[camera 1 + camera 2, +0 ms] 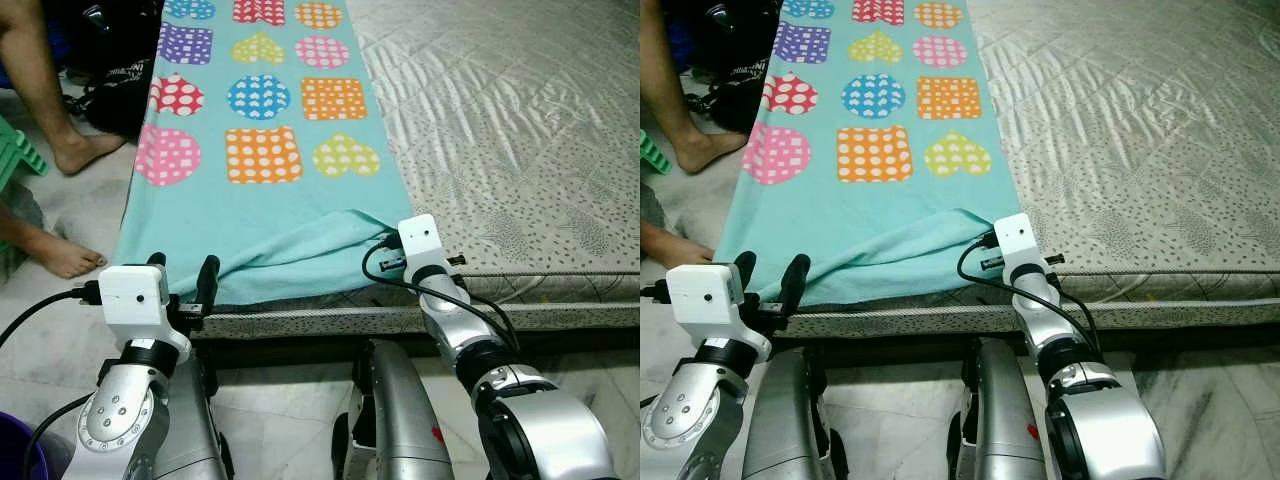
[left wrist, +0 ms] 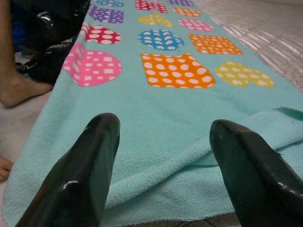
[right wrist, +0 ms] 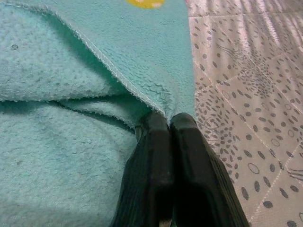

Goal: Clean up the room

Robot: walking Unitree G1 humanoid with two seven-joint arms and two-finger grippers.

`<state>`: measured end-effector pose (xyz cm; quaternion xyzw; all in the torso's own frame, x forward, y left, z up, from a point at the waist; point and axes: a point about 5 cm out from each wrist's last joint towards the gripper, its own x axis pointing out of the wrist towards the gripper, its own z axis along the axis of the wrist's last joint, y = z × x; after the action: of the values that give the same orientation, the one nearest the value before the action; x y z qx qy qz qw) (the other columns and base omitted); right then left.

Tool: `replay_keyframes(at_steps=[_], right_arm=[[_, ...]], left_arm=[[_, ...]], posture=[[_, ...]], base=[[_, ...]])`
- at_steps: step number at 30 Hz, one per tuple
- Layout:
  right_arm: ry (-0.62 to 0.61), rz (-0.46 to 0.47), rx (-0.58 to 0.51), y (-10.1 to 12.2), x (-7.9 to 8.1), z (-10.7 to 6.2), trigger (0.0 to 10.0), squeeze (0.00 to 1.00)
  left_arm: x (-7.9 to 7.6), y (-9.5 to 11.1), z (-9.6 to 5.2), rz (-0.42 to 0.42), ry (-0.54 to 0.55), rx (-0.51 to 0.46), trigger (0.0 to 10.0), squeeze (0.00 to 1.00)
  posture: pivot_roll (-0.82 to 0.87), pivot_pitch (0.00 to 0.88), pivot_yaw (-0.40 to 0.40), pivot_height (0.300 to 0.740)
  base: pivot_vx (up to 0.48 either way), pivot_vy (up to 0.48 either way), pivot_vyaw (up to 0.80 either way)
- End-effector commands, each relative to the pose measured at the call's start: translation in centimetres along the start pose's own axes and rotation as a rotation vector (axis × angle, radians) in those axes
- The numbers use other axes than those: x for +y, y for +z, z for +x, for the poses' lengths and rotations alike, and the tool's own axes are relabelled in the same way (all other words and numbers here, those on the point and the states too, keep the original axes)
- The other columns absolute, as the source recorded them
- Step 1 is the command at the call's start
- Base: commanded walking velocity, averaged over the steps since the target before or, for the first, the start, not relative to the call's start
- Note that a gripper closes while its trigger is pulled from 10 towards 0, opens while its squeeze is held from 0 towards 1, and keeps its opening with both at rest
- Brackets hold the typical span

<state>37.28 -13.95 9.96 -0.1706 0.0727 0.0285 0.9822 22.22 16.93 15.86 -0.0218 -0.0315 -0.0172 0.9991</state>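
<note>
A teal fleece blanket (image 1: 262,205) printed with dotted hearts and squares lies along the left side of the bed. Its near right corner (image 3: 156,94) is folded back over itself. My right gripper (image 3: 169,118) is at that corner, shut on the blanket's hem, right beside the bare mattress. My left gripper (image 2: 163,142) stands open at the blanket's near left edge, its two black fingers (image 1: 207,278) pointing forward, nearly level, just in front of the cloth and nothing between them.
The grey patterned mattress (image 1: 520,130) fills the right. On the floor to the left are a person's bare feet (image 1: 62,256), a black bag (image 1: 125,80) and a green stool (image 1: 18,150). A purple tub (image 1: 15,455) sits at the lower left.
</note>
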Motion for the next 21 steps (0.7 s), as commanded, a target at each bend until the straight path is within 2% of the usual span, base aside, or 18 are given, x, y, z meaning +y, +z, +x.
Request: replay_keyframes(at_steps=[1, 8, 10, 12, 21], right_arm=[[0.000, 0.010, 0.009, -0.4, -0.1, -0.1, 0.0, 0.00], [0.008, 0.028, 0.006, -0.4, -0.3, -0.2, 0.0, 0.00], [0.119, 0.175, -0.039, -0.7, -2.7, -0.5, 0.0, 0.00], [0.165, 0.224, -0.072, -0.7, -3.6, -0.8, 0.0, 0.00], [0.207, 0.220, -0.086, -0.5, -3.4, -0.8, 0.0, 0.00]], left_arm=[[0.0, -0.2, -0.1, -0.002, 0.002, 0.009, 10.0, 0.00], [0.1, -0.2, -0.1, -0.003, 0.002, 0.009, 10.0, 0.00], [0.2, -0.3, 0.5, -0.008, -0.004, 0.006, 10.0, 0.00], [0.2, -0.4, 0.8, -0.010, -0.007, 0.005, 10.0, 0.00], [0.3, -0.5, 0.8, -0.009, -0.003, 0.005, 10.0, 0.00]], posture=[[0.20, 0.212, -0.115, 0.504], [0.20, 0.212, -0.112, 0.504], [0.16, 0.199, -0.088, 0.504], [0.16, 0.199, -0.088, 0.504], [0.16, 0.196, -0.091, 0.504]], base=[[0.000, 0.000, 0.00], [0.000, 0.000, 0.00], [0.000, 0.000, 0.00], [0.000, 0.000, 0.00], [0.000, 0.000, 0.00]])
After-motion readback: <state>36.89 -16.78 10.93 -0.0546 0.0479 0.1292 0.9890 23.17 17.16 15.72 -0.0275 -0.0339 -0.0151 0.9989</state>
